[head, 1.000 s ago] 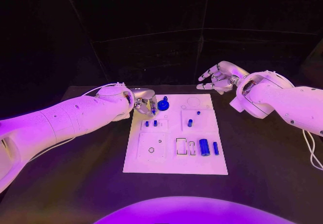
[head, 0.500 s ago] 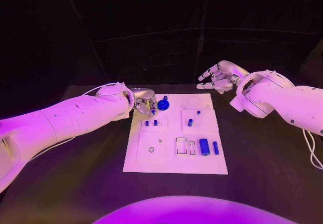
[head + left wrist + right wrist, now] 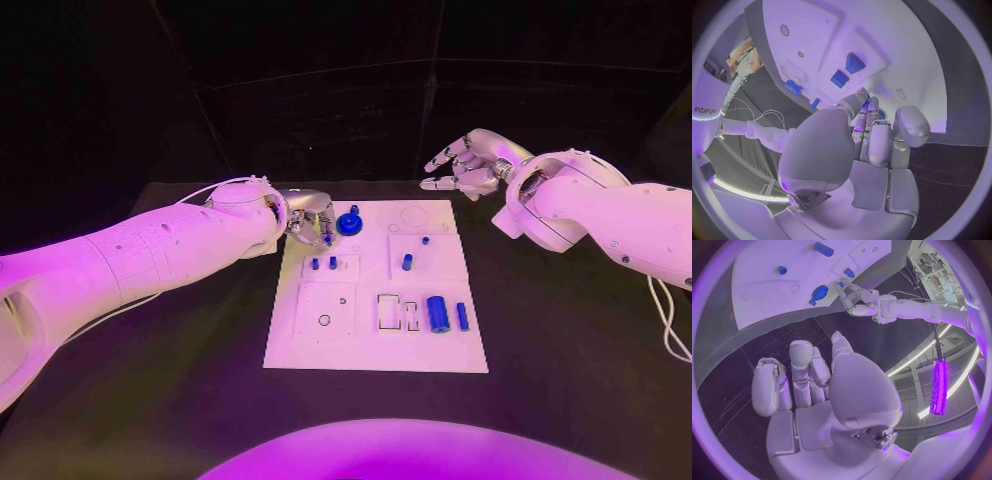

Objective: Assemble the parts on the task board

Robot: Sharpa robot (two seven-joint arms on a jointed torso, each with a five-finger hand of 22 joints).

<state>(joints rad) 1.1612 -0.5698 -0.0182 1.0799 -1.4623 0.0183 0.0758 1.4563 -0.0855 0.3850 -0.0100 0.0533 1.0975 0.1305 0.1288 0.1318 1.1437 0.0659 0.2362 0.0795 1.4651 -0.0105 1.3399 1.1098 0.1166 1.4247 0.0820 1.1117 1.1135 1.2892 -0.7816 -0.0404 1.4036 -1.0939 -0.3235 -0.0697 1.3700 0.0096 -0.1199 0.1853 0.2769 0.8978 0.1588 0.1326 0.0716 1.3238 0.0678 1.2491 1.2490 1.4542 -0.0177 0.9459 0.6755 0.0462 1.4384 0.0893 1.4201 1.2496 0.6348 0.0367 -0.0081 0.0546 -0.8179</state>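
We judged assembly barely begun: our left hand (image 3: 309, 222) was beside the round blue knob (image 3: 349, 225) at the task board's (image 3: 375, 355) eleven o'clock, right hand (image 3: 469, 165) spread empty, cylinders (image 3: 437, 315) loose.

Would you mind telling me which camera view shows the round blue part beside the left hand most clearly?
The head view: the round blue part sits unobstructed on the task board, just beside the left hand. The right wrist view shows it too. In the left wrist view, the hand's own fingers mostly hide it.
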